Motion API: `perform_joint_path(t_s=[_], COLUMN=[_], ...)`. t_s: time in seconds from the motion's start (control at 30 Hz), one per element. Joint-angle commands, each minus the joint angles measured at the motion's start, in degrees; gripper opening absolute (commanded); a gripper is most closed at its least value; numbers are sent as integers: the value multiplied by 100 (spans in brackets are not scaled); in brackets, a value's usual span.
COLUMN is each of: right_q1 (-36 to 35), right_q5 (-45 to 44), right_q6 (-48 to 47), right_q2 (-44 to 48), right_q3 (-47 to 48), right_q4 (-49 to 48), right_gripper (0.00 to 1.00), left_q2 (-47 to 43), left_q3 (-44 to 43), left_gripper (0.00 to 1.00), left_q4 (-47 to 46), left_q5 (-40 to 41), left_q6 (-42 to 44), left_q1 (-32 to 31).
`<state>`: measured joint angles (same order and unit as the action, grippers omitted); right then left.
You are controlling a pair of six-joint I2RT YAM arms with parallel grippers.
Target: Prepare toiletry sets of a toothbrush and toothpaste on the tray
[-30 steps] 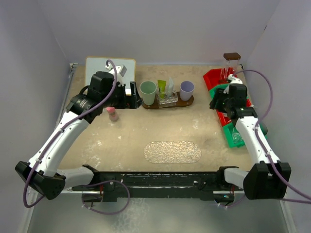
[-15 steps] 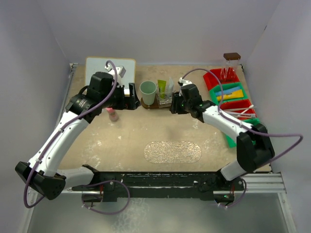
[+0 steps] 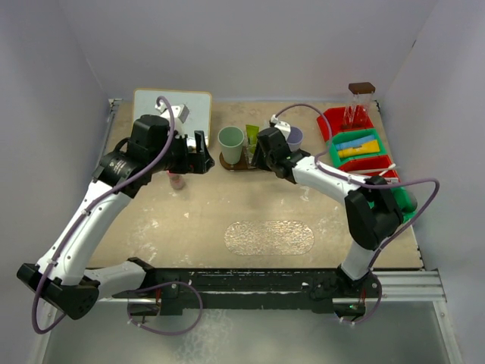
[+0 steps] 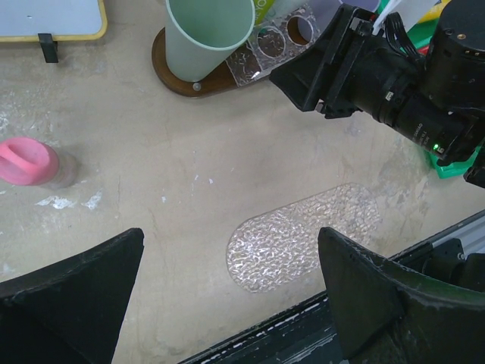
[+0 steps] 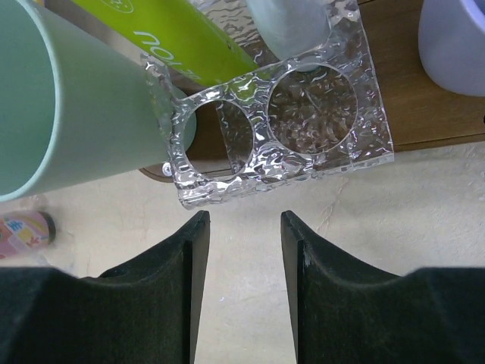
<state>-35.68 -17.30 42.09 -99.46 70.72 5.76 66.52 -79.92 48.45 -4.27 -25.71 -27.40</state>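
Rack of toothpaste tubes [image 5: 356,129] is sitting on the brown oval tray [image 5: 394,91] at the far middle of the table [image 3: 204,212], between the green cup [image 5: 68,106] and lavender cup [image 5: 458,38]. Right gripper [image 5: 244,227] is hovering just short of it, dead ahead, jaws parted a bit and gripping nothing; the rack's long side is running crosswise to them. Right arm is way nearer. Green tube [image 5: 182,38] is standing in a back hole, leaning up-left in the wrist view. Left gripper [image 4: 231,250] is hanging wide open, empty, by the pink-capped bottle [image 4: 26,161].
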Motion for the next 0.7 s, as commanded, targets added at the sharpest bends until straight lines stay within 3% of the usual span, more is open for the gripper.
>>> perform_joint_path(t_s=[0.0, 0.53, 0.67], right_q1=[-50, -121, -119], right_q5=[-459, -427, -352], right_q6=[446, 540, 631], right_q2=[-123, -549, -366], right_q3=[303, 731, 712], right_q4=[85, 66, 693], right_gripper=[45, 46, 50], left_q2=[-154, -173, -179], left_q3=[-263, -323, -312], left_gripper=[93, 93, 93], left_q4=[-39, 88, 104], left_q5=[118, 208, 192], left_q6=[63, 93, 98], left_q1=[33, 33, 33])
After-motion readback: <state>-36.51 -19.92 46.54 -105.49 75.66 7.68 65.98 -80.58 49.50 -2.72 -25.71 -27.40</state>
